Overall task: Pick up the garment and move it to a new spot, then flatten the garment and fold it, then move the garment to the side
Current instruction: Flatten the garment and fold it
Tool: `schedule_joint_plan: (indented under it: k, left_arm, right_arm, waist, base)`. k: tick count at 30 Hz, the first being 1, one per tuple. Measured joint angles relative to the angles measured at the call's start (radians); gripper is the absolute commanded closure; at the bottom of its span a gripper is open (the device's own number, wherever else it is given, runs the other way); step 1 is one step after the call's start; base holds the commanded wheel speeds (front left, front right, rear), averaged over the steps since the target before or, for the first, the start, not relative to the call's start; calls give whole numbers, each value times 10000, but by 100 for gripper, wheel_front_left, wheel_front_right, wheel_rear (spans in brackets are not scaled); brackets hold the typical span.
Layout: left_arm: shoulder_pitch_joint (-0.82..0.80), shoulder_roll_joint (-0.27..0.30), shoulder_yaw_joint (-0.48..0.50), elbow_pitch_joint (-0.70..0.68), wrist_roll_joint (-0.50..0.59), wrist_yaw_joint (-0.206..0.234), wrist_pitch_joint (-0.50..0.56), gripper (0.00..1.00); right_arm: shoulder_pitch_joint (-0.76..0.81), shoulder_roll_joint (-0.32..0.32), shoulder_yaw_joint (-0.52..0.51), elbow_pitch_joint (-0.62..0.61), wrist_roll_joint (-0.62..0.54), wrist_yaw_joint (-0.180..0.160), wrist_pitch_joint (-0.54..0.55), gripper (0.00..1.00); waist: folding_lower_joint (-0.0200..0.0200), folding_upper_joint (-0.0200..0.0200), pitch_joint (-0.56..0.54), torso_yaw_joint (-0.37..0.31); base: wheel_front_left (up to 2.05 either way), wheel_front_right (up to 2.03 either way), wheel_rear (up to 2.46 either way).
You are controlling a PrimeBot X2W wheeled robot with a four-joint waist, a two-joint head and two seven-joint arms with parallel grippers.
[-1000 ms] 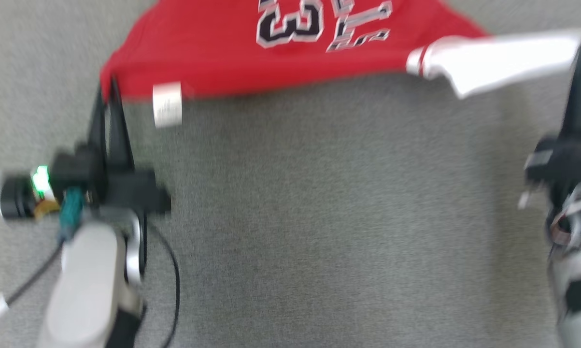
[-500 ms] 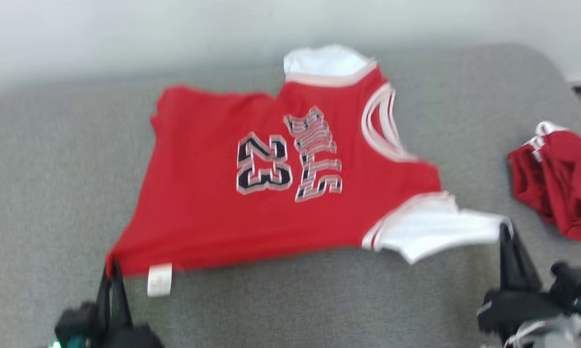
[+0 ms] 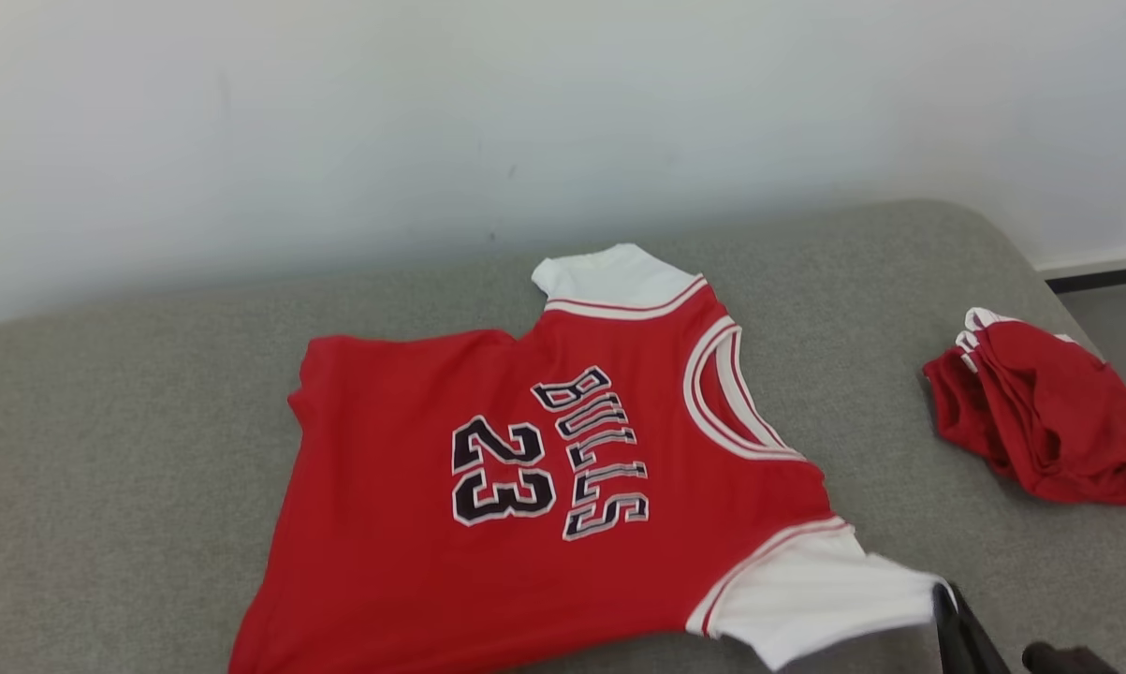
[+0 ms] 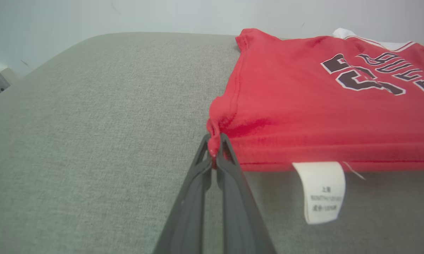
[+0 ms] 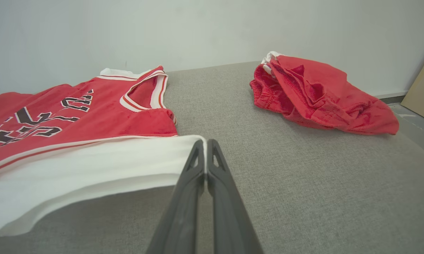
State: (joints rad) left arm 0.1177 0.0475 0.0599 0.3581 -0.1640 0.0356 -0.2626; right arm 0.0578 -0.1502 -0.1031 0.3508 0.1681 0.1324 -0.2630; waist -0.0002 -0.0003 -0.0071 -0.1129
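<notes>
The red jersey point(image 3: 403, 524) lies spread face up on the grey fabric surface point(image 3: 123, 421), roughly at its middle. Its hem is toward the robot's left and its white-trimmed neck opening toward the robot's right, so the black "23" and "BULLS" lettering reads sideways in the head view. The far part rests flat on the fabric. The near edge is held a little above it, with a shadow underneath, and a white care label point(image 4: 323, 192) hangs down from that edge. The left end effector point(image 4: 214, 141) has its two dark fingers pressed together on the near hem corner, where the red cloth bunches into a small fold between the tips. The right end effector point(image 5: 204, 143) is likewise closed tight, pinching the outer edge of the near white sleeve point(image 5: 92, 165), which stretches taut from the red body to the fingertips. Well apart from the jersey, toward the right edge of the surface, lies a second red garment point(image 3: 1040, 421), crumpled in a loose heap with a bit of white trim showing. A plain pale wall point(image 3: 431, 122) rises behind the surface.
</notes>
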Motion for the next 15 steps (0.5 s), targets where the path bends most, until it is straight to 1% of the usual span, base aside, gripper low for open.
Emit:
schedule_joint_plan:
  k: [3,9,15]
  left_arm:
    - [364,-2,-148,102,59,-77,0,100]
    - [826,-2,-198,81,73,-79,0,100]
    - [843,0,-267,174,161,-40,0,100]
  right_arm:
    - [442,-44,88,140,-44,-2,-2,100]
    - [1055,-96,75,303,-121,-2,-2,100]
    - [1308,-69,-44,328,-290,0,0,100]
  waist:
    - [1,1,-241,53]
    - [1,1,-579,205]
    - [2,2,-683,285]
  base:
    - [0,0,0]
    - [0,0,0]
    - [0,0,0]
